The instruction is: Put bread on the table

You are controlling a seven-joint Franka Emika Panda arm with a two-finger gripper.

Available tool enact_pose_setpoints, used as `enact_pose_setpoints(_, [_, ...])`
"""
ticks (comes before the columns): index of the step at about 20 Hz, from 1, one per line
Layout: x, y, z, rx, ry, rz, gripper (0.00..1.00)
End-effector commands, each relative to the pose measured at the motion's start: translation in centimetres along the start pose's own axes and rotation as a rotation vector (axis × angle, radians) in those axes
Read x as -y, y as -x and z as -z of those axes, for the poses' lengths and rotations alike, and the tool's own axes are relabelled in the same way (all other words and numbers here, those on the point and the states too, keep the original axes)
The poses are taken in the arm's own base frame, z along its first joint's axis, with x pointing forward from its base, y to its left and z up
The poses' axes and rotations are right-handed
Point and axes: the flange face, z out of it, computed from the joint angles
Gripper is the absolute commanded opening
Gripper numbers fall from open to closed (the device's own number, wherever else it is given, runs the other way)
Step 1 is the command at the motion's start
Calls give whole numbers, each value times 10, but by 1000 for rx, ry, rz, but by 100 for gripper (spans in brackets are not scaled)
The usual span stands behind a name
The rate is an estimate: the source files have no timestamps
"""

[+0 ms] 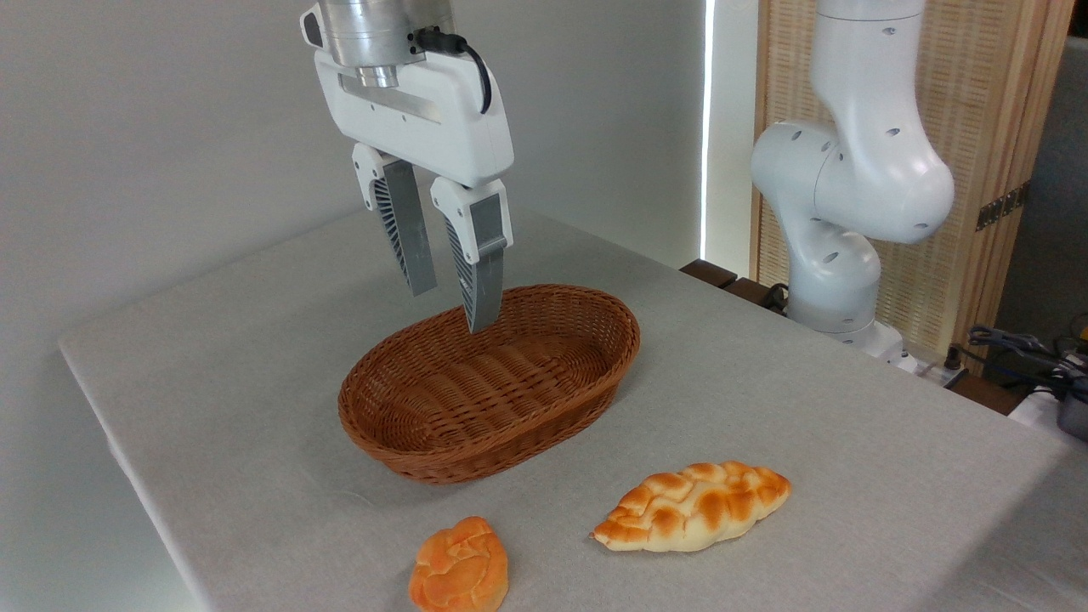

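We see the bread (693, 507) lying flat on the table (850, 442), near right of the empty basket (490, 382), with the orange bun (459, 567) just to its left. The tool (450, 306) hangs released over the basket's far rim, holding nothing. By our reckoning the job is not done yet, as the basket is empty and both breads still lie on the table.

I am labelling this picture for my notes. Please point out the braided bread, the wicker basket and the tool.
braided bread (693, 507), fixed camera view, middle of its toasted top.
wicker basket (442, 455), fixed camera view, near outer wall.
tool (452, 310), fixed camera view, gap between its two fingertips.
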Motion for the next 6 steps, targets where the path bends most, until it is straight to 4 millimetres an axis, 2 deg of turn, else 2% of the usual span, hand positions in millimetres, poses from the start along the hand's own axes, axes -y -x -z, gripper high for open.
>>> enact_pose_setpoints(1, [7, 7, 3, 22, -3, 9, 100])
enact_pose_setpoints(6, [10, 11, 3, 19, 10, 10, 100])
